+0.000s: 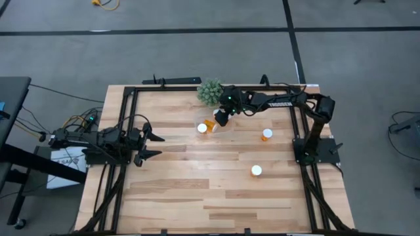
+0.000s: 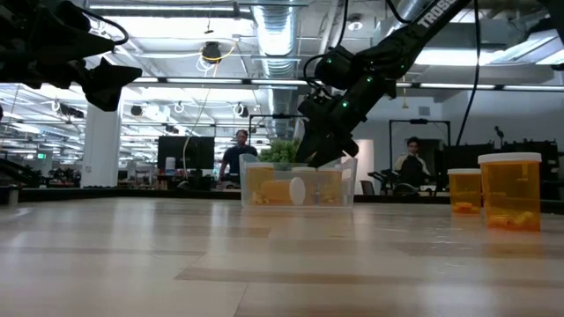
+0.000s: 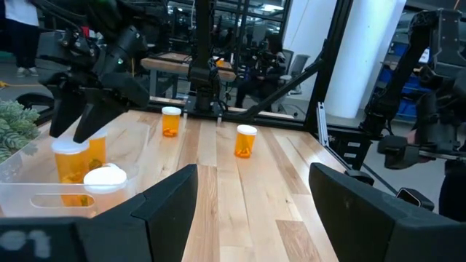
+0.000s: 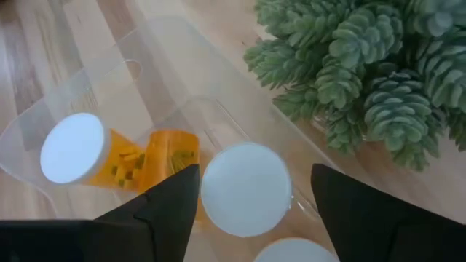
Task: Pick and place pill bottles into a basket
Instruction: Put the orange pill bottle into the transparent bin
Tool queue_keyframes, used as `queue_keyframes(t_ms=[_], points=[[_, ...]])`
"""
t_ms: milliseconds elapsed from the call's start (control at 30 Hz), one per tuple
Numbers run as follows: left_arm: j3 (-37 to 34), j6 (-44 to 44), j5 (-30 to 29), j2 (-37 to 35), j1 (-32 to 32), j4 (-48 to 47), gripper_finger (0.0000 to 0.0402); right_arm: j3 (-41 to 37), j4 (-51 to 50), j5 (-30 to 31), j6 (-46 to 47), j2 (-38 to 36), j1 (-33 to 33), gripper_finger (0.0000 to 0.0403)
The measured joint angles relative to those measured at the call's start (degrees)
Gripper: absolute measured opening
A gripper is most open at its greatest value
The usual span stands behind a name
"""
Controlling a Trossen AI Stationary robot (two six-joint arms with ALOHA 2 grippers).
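From above, the right gripper (image 1: 221, 117) reaches in over the basket (image 1: 209, 126) at the far middle of the table (image 1: 197, 196), just beside the spiky green plant (image 1: 210, 92). Two pill bottles (image 1: 266, 135) stand apart on the right, one nearer (image 1: 256, 170). The left gripper (image 1: 155, 145) waits at the left edge, fingers spread.

At table height, the basket (image 2: 298, 188) holds a bottle lying on its side (image 2: 284, 190), the dark arm hanging over it; two bottles (image 2: 509, 190) stand at the right.

From the left wrist, bottles sit in the basket (image 3: 29, 191) and two stand beyond (image 3: 246, 140).

From the right wrist, the open fingers (image 4: 170, 202) hang apart above a white-capped bottle (image 4: 246, 189), with another bottle tipped over (image 4: 95, 156) beside it, plant (image 4: 364, 65) close by.
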Motion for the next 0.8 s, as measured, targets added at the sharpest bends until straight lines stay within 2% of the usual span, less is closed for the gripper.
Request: queue_keyframes(t_ms=[167, 433, 667, 800], points=[[0.00, 0.00, 0.00, 0.00, 0.00, 0.00, 0.0254, 2.43, -2.08, -0.19, -0.73, -0.04, 0.81, 0.0260], [0.00, 0.00, 0.02, 0.00, 0.00, 0.00, 0.0254, 14.52, -11.73, -0.26, -8.51, -3.18, 6.17, 0.0260], [0.00, 0.00, 0.02, 0.00, 0.00, 0.00, 0.0254, 17.60, -20.20, -1.75, -10.73, -12.07, 11.59, 0.0260], [0.00, 0.00, 0.02, 0.00, 0.00, 0.00, 0.0254, 17.62, -30.05, -0.87, -12.00, -17.90, 13.62, 0.0260]])
